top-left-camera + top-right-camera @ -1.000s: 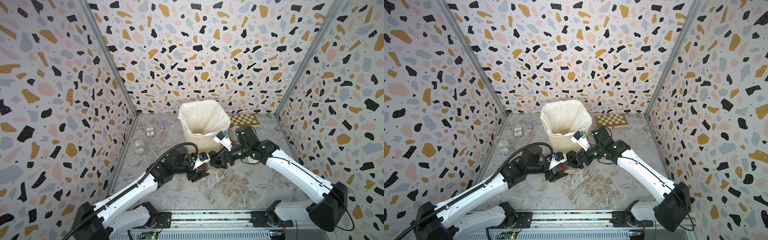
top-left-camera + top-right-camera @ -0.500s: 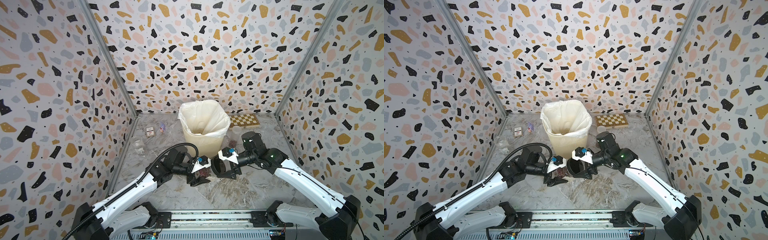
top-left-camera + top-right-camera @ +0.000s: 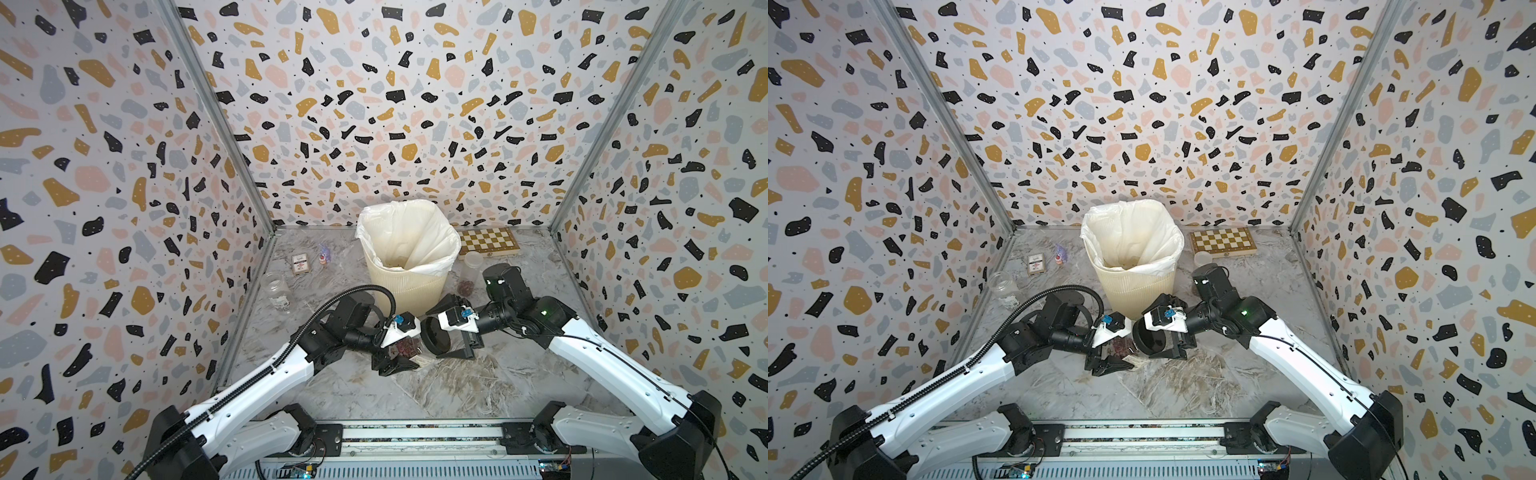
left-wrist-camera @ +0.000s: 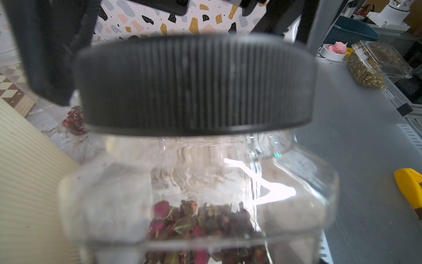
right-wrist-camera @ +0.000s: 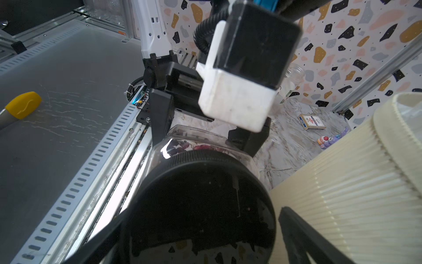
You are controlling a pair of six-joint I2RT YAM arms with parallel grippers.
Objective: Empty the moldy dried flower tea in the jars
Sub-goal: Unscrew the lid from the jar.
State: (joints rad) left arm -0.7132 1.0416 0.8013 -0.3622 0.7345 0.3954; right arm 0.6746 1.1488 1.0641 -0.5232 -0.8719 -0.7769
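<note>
At tabletop (image 3: 498, 374) centre, right gripper (image 3: 1160, 328) has swung down from the bin (image 3: 399, 286). Its jaws stand wide astride the black lid (image 5: 201, 205), unclamped. Left gripper (image 3: 399, 353) clamps the jar (image 4: 205, 182) of tea (image 4: 201, 224). Unscrewing pending.

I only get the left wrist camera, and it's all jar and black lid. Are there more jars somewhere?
Observer: Yes, a clear jar stands upright by the left wall, and it looks empty.
Operator: Any others?
Observer: A second jar with a pale lid stands in front of the chessboard.
Operator: Is the bin open on top?
Observer: Yes, the bin is open on top, with a white bag folded over its rim.
</note>
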